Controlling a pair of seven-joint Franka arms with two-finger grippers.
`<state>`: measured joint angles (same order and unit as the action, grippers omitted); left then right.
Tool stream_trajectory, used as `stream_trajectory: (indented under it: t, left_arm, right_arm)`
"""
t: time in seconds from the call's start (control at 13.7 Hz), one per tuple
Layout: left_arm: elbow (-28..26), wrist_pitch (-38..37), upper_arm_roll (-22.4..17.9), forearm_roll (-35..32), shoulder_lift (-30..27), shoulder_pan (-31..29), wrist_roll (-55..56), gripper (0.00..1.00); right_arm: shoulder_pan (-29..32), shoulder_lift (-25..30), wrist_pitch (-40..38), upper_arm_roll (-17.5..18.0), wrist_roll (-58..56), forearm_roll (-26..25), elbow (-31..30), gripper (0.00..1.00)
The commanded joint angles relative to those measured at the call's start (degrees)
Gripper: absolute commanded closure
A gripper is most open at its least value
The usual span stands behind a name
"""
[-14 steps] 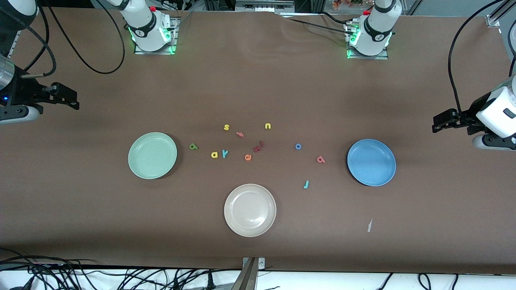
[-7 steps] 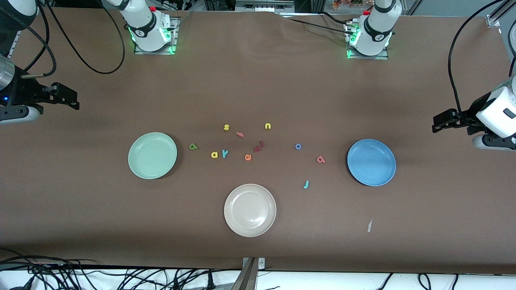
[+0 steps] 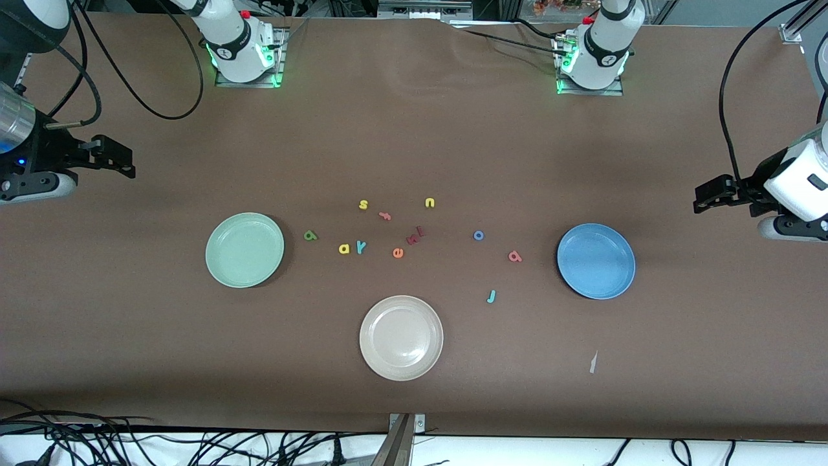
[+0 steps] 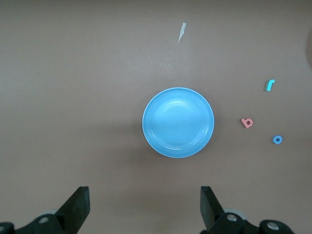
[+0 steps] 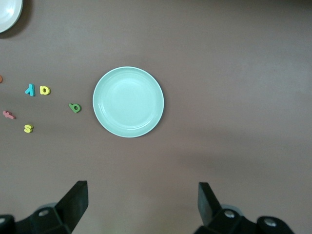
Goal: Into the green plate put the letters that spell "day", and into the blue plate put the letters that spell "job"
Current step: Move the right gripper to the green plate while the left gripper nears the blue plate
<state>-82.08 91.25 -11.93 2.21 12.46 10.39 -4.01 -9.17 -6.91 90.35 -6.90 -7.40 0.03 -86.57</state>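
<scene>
The green plate (image 3: pixel 244 250) sat toward the right arm's end of the table and the blue plate (image 3: pixel 596 261) toward the left arm's end, both with nothing in them, while a cream plate (image 3: pixel 401 337) lay between them, nearer the front camera. All the small letters were loose on the brown table (image 3: pixel 414 129) between the two coloured plates. The olive "d" (image 3: pixel 310 235) lay just beside the green plate, with the yellow "a" (image 3: pixel 344 248) and the teal "y" (image 3: pixel 360 246) side by side a little further along. The blue "o" (image 3: pixel 479 235), the pink "b" (image 3: pixel 515 256) and the teal "j" (image 3: pixel 491 296) lay closer to the blue plate, the "j" nearest the front camera. A yellow "s" (image 3: pixel 363 204) and a yellow "u" (image 3: pixel 429 202) sat farther from the camera. The right gripper (image 3: pixel 116 162) hung over bare table at its own end, fingers spread apart and holding nothing; the left gripper (image 3: pixel 711 194) waited likewise at its end, fingers apart and empty.
</scene>
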Motion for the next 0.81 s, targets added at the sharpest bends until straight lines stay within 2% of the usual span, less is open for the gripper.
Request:
stream_trajectory:
  t: [0.0, 0.44, 0.73]
  left_arm:
    - [1.4, -1.2, 0.1, 0.2, 0.6, -0.2, 0.0, 0.0]
    - [1.2, -1.8, 0.4, 0.9, 1.0, 0.5, -0.2, 0.0]
    - [-1.2, -1.8, 4.0, 1.1, 1.5, 0.5, 0.8, 0.0]
  right_arm:
    - [-1.3, -1.3, 1.8, 0.0, 3.3, 2.3, -0.1, 0.0]
    - [-9.7, -8.2, 10.1, 0.0, 18.5, 2.5, 1.2, 0.0]
    - [-15.7, -14.0, 16.2, 0.0, 25.9, 2.4, 1.9, 0.0]
